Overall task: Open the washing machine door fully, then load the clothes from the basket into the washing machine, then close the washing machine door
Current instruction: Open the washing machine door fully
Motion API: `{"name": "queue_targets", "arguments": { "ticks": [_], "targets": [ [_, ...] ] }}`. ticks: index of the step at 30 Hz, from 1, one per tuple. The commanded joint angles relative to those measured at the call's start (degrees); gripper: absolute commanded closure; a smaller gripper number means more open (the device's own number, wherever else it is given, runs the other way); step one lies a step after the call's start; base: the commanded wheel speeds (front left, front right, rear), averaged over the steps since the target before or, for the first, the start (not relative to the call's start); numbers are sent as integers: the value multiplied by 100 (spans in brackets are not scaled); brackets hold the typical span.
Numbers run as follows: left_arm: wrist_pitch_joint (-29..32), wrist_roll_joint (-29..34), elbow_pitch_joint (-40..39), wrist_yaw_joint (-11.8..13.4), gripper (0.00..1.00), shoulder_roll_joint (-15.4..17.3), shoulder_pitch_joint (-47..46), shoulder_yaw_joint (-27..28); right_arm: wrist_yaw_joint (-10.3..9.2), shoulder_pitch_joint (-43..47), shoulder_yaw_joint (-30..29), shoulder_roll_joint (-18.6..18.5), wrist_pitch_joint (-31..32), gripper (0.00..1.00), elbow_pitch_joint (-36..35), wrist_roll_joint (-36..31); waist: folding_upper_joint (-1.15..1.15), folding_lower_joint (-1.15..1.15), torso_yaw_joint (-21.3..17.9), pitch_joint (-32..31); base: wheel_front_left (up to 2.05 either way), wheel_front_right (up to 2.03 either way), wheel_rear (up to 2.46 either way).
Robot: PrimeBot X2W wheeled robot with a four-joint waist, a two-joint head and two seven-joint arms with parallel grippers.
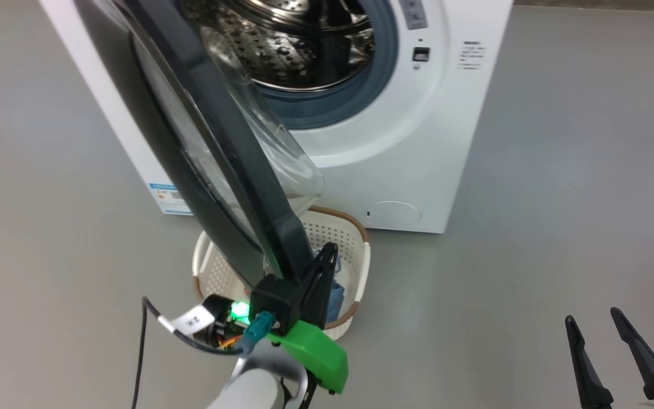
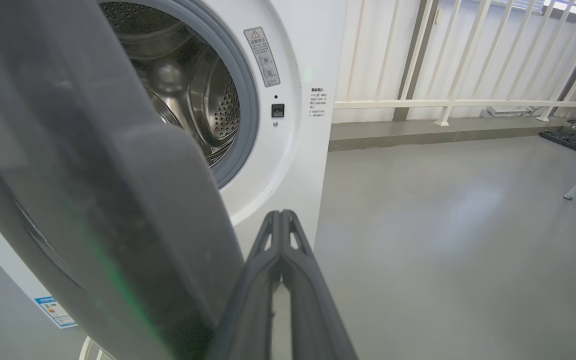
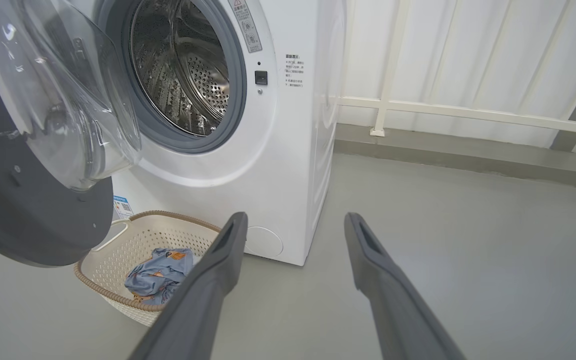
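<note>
Head view: door (image 1: pixel 233 170) stands about half open, its lower edge hanging over the basket (image 1: pixel 338 236) at the foot of the machine (image 1: pixel 418 170). Left gripper (image 1: pixel 328 253) has its fingers pressed together with nothing between them, just beside the rim's inner side, seemingly touching. Right gripper (image 1: pixel 592 315) is spread wide and empty, well apart from the door. Clothes (image 3: pixel 160 272) lie in the basket. Risk, as I judge it: closed fingers can only push, so they may slide off the glossy rim. The left forearm could also nudge the basket.
</note>
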Motion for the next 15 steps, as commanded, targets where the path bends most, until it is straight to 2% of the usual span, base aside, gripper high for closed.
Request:
{"name": "queue_targets", "arguments": {
  "ticks": [1,15],
  "targets": [
    [-44,91,-170,190,100,248,-31,240,9,-195,111,-131,-28,0,-154,-35,0,0,183,1,0,0,0],
    [-99,260,-963,478,100,625,468,140,9,-138,181,-161,-28,0,-144,-16,0,0,817,-20,0,0,0]
  ]
}}
